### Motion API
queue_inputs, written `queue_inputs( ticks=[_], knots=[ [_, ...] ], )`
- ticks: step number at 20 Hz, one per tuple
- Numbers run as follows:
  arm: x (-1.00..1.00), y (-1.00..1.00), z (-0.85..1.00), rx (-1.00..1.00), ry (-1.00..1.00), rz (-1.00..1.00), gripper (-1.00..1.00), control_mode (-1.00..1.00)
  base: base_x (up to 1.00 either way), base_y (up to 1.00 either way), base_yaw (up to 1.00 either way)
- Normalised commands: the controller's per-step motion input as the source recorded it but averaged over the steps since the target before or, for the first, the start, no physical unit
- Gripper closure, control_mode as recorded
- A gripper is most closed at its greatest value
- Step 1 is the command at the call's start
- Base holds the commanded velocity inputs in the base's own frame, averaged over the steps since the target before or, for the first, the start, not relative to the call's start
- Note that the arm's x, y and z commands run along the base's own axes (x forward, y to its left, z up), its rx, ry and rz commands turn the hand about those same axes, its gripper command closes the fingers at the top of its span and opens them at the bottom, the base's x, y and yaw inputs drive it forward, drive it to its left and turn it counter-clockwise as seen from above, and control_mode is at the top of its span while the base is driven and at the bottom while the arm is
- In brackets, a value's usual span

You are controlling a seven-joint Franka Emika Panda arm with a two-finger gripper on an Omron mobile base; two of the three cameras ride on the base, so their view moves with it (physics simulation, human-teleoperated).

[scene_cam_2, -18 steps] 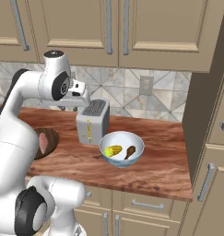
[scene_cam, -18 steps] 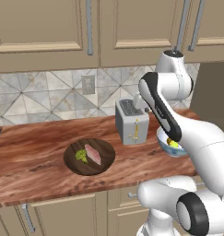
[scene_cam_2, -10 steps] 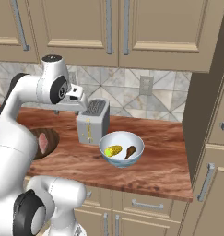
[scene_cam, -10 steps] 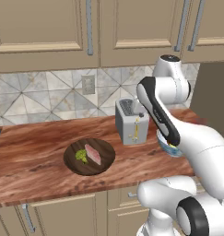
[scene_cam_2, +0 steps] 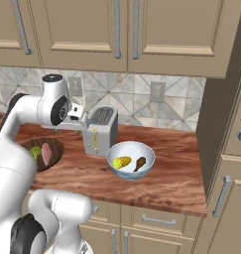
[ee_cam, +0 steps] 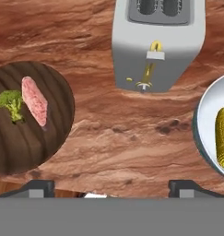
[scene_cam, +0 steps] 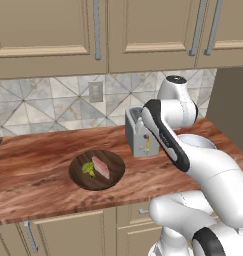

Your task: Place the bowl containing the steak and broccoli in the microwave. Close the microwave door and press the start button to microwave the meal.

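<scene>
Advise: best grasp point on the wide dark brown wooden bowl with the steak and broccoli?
Probably the rim of the wide dark brown wooden bowl, coming from above with one finger inside and one outside. It is shallow, sits flat on the counter and looks too wide to span. Pick the counter-edge side: the pink steak and green broccoli sit mid-bowl, the grey toaster beyond.

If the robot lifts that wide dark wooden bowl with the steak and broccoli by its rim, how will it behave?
The wide shallow dark brown wooden-looking bowl looks rigid, so it should probably keep its shape. Its low sides suggest that, if tilted, the pinkish-red steak slab and the green broccoli floret could slide out, since both seem to lie loose. Being so wide, it may sag from a one-sided pincer hold.
</scene>
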Motion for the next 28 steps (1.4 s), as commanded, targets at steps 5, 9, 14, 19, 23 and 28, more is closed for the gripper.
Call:
queue_inputs(
  ticks=[5, 9, 14, 19, 23, 28],
  knots=[
    [0.00, 0.28, -0.34, 0.01, -0.02, -0.01, -1.00, -1.00, 0.00, 0.00, 0.00],
    [0.00, 0.30, -0.36, 0.02, -0.04, -0.01, -1.00, -1.00, 0.00, 0.00, 0.00],
    [0.00, 0.25, -0.16, 0.05, -0.08, 0.00, -1.00, -1.00, 0.00, 0.00, 0.00],
    [0.03, 0.01, -0.18, 0.21, 0.00, 0.00, -1.00, -1.00, 0.00, 0.00, 0.00],
    [0.05, 0.01, -0.46, 0.25, 0.06, 0.00, -1.00, -1.00, 0.00, 0.00, 0.00],
    [0.14, 0.23, -0.53, 0.10, 0.14, 0.01, -1.00, -1.00, 0.00, 0.00, 0.00]
  ],
)
